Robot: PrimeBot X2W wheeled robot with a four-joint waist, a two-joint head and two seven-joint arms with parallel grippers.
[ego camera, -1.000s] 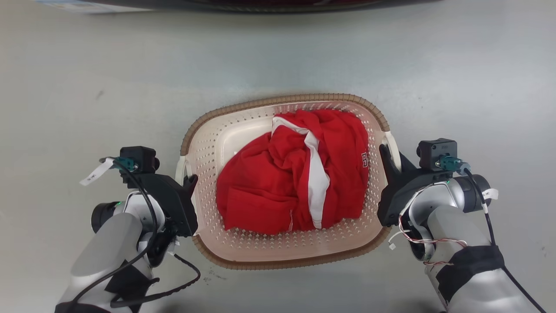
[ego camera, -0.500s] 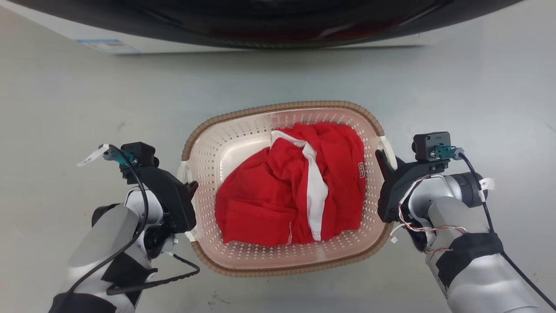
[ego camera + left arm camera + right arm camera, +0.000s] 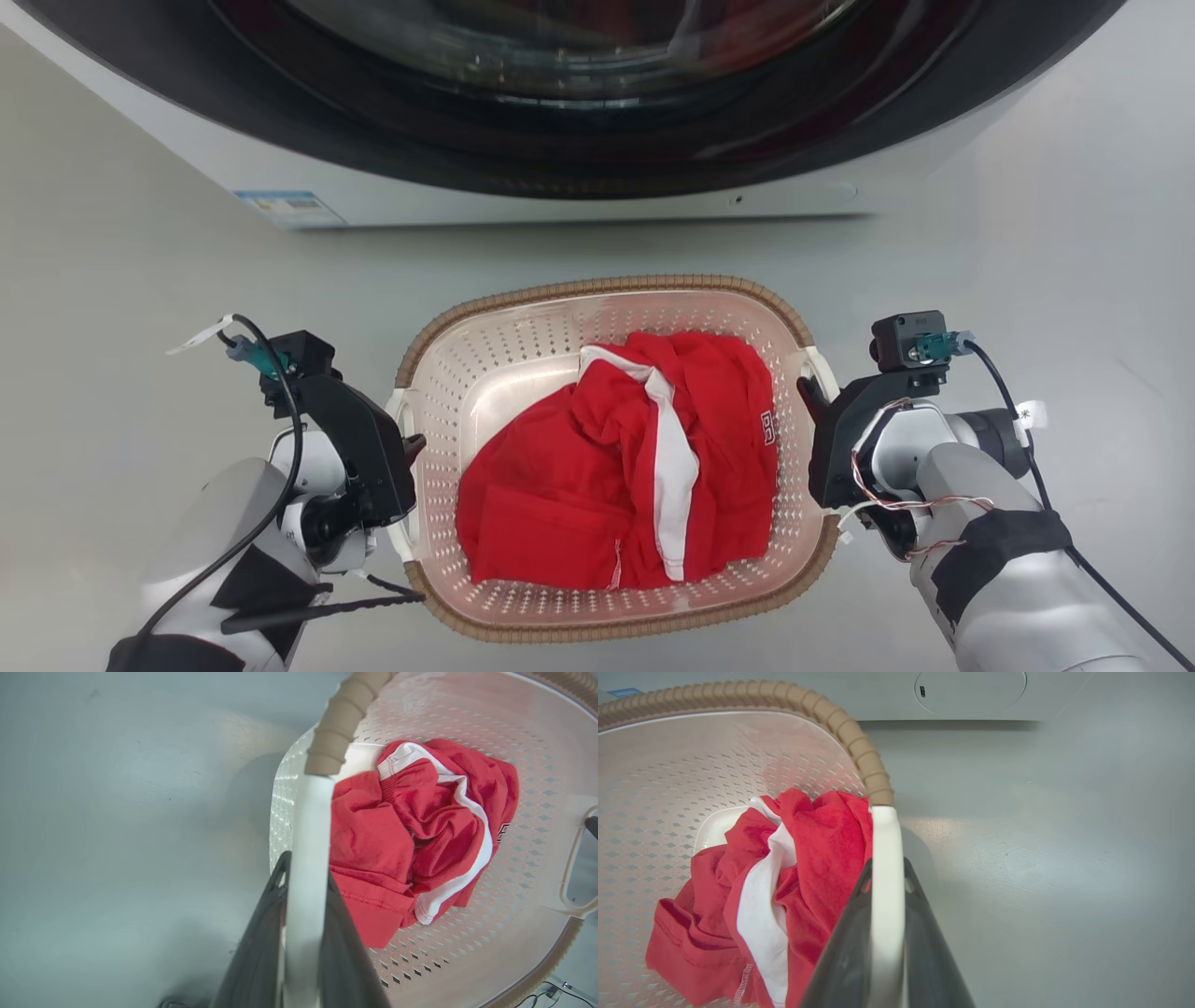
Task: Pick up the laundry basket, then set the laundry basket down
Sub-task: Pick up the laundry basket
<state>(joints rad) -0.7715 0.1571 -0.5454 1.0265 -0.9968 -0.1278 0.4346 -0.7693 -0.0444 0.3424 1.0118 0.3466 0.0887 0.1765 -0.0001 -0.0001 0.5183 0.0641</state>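
Observation:
The laundry basket (image 3: 607, 284), cream perforated plastic with a brown woven-look rim, sits in the middle of the head view and holds a red and white garment (image 3: 616, 476). My left gripper (image 3: 411, 446) is shut on the basket's left white handle (image 3: 306, 858); its dark fingers press both sides of the handle in the left wrist view. My right gripper (image 3: 805, 392) is shut on the right white handle (image 3: 887, 858) in the same way. The basket's wall (image 3: 691, 742) and the grey floor beside it show past the right fingers.
A washing machine (image 3: 373, 187) with a large dark round door (image 3: 560, 93) stands just beyond the basket, its white front close to the far rim. Bare grey floor (image 3: 112, 308) lies to the left and right. Cables hang from both wrists.
The whole picture has shifted, and the washing machine now fills the top of the head view. Both grippers have stayed shut on the basket's handles, and the basket sits lower in the picture.

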